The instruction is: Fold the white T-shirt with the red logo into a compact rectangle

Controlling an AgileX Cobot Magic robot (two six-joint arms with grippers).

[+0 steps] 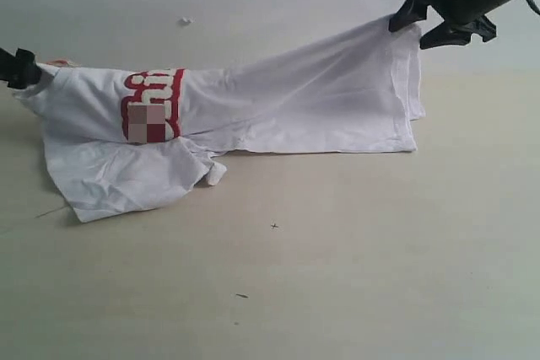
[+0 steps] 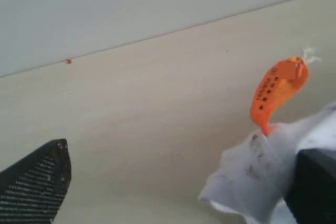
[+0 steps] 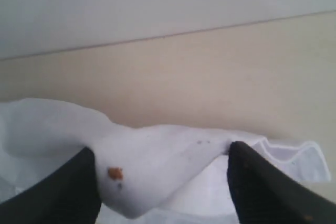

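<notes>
The white T-shirt (image 1: 295,99) lies stretched across the table, with one sleeve flopped toward the front (image 1: 126,179). Part of the red logo (image 1: 156,94) shows on the left half. My left gripper (image 1: 17,69) sits at the shirt's far-left end. In the left wrist view it (image 2: 181,150) is open, jaws wide apart, and a bunch of fabric (image 2: 252,177) with the orange tag (image 2: 275,90) rests against one finger (image 2: 315,182). My right gripper (image 1: 413,31) hovers at the raised far-right hem. Its jaws (image 3: 160,148) stand open around a hump of white cloth (image 3: 157,171).
The shirt lies on a pale table (image 1: 337,276) that meets a light wall behind. A small white scrap (image 1: 185,20) lies at the back, and tiny dark specks (image 1: 274,226) dot the front. A red speck (image 2: 68,61) marks the table's far edge.
</notes>
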